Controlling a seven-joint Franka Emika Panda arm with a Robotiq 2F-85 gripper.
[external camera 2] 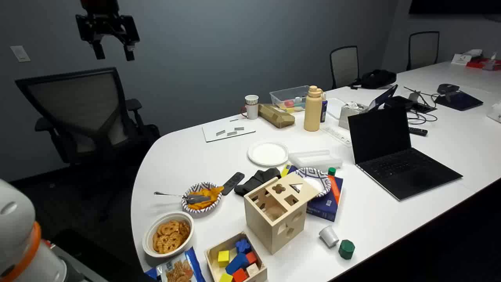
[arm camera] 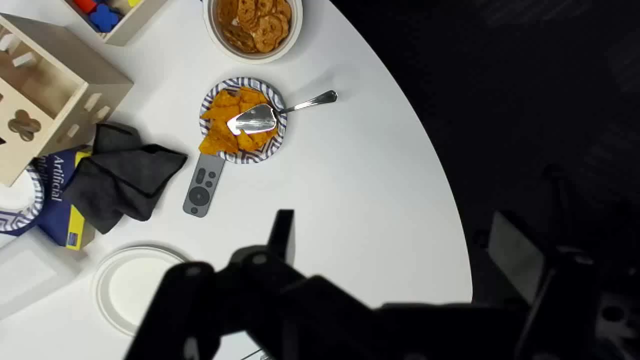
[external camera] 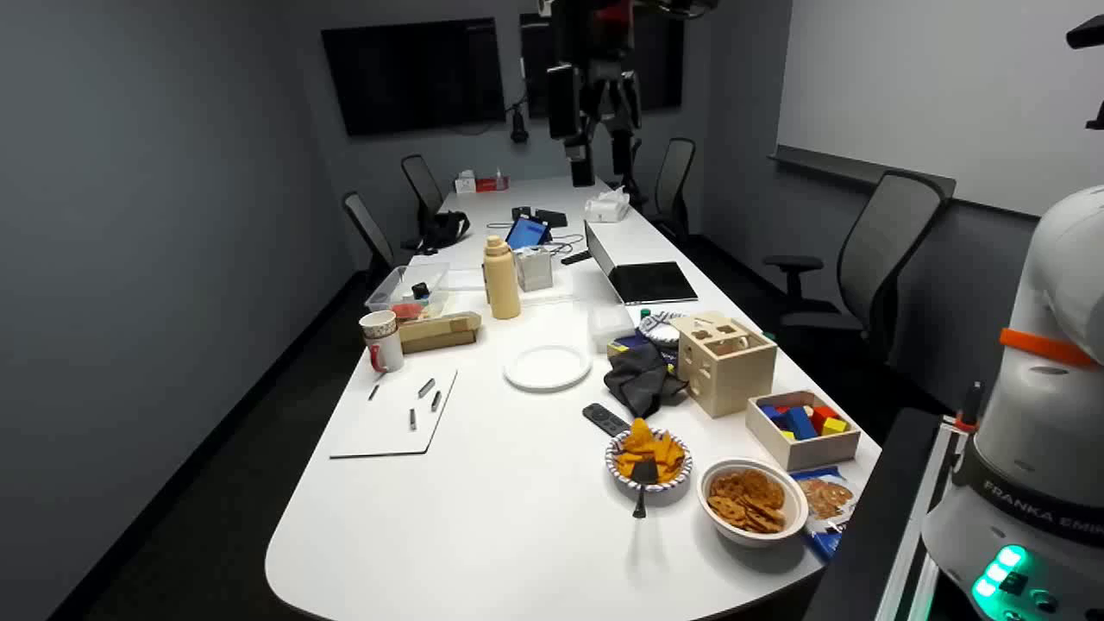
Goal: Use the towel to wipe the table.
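Note:
A dark grey towel lies crumpled on the white table (external camera: 483,517), beside the wooden shape box. It shows in both exterior views as the towel (external camera: 640,379) (external camera 2: 257,181), and in the wrist view the towel (arm camera: 132,175) is at the left, partly over a blue book. My gripper (external camera: 603,162) is high above the table, well apart from the towel. It also shows in the other places as the gripper (external camera 2: 114,54) (arm camera: 392,225), with its fingers spread wide and nothing between them.
Around the towel are a remote (arm camera: 200,185), a chip bowl (arm camera: 245,150) with a metal server, a white plate (arm camera: 135,285), the shape box (external camera: 729,371) and a blue book (external camera 2: 323,207). A pretzel bowl (external camera 2: 150,235) and block tray (external camera 2: 258,274) are near the robot. A bottle (external camera: 500,280) and laptop (external camera 2: 411,172) stand farther off.

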